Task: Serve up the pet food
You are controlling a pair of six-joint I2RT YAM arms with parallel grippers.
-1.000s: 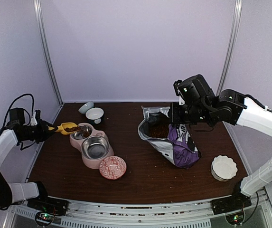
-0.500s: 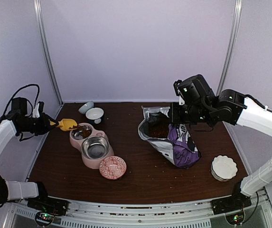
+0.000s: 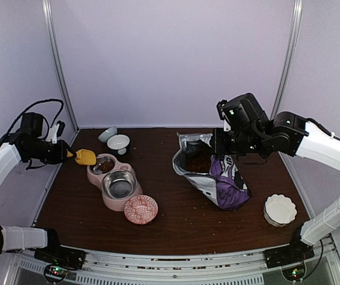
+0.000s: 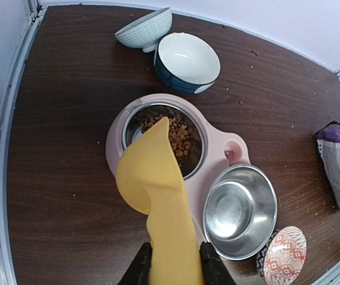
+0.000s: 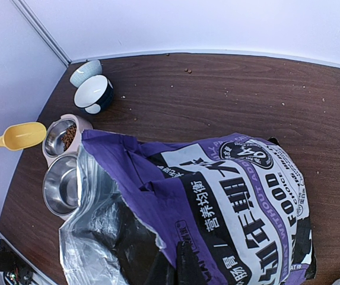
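Your left gripper [image 4: 173, 270] is clamped tight on the handle of the yellow scoop [image 4: 155, 178], and the scoop's lip hangs over the left rim of the far steel bowl [image 4: 135, 127] in the pink double feeder [image 4: 236, 148]. A small heap of pet food [image 4: 178, 136] lies in that bowl, and more shows in the open mouth of the purple bag [image 3: 229, 181] on the right. The near steel bowl [image 4: 240, 211] holds nothing.

Your right gripper [image 3: 216, 147] is pinched on the bag's far edge, so the mouth gapes toward the left.

Around the feeder, a pale blue bowl [image 3: 107, 133] and a white bowl [image 3: 118, 142] sit just beyond it. A red patterned dish [image 3: 140, 209] lies against its near end. A white scalloped dish [image 3: 280, 209] sits alone at the near right, well apart from the bag. Nothing stands between scoop and bag but the feeder itself.

A second ago the scoop still carried kibble at the bowl's edge. It now looks emptied, and your left arm has lifted. The right arm and the bag have not shifted.
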